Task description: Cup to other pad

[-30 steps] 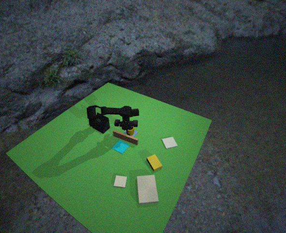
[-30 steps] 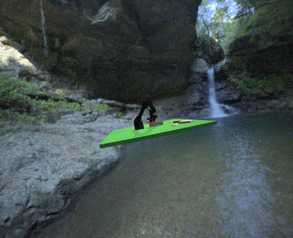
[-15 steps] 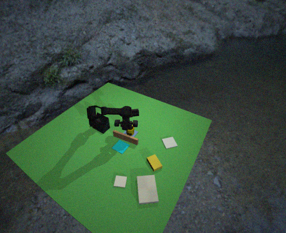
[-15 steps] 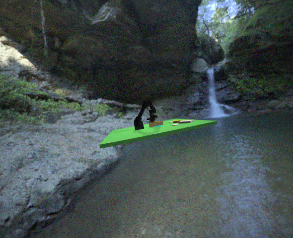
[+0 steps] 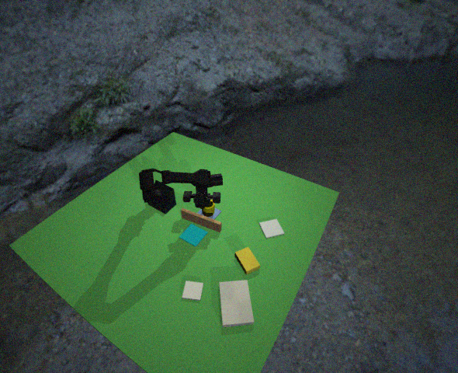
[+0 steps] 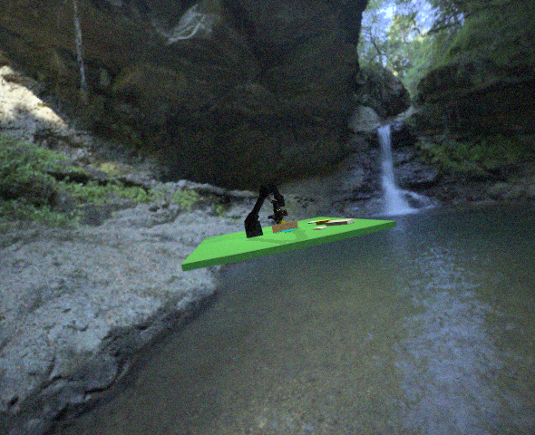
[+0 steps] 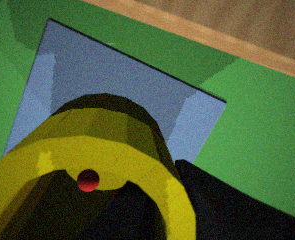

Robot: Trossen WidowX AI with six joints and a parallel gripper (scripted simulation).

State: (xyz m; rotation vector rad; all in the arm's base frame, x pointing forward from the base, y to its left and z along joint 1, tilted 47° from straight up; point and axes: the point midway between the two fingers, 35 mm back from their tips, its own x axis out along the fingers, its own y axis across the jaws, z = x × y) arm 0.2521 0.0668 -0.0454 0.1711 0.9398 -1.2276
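Wrist view: yellow cup [image 7: 102, 145], rigid, open-topped, one red marble [image 7: 88, 180] loose inside; stands on grey-blue pad [image 7: 117, 80], mid-tabletop behind wooden bar [image 7: 227, 25]. Your tool [image 5: 207, 205] grasps its wall. Likely light; carry it upright.

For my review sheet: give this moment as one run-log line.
phase: grasp | gripper: shut on yellow cup | cup: on blue-grey pad | marble: inside cup | teal pad: beyond wooden barrier
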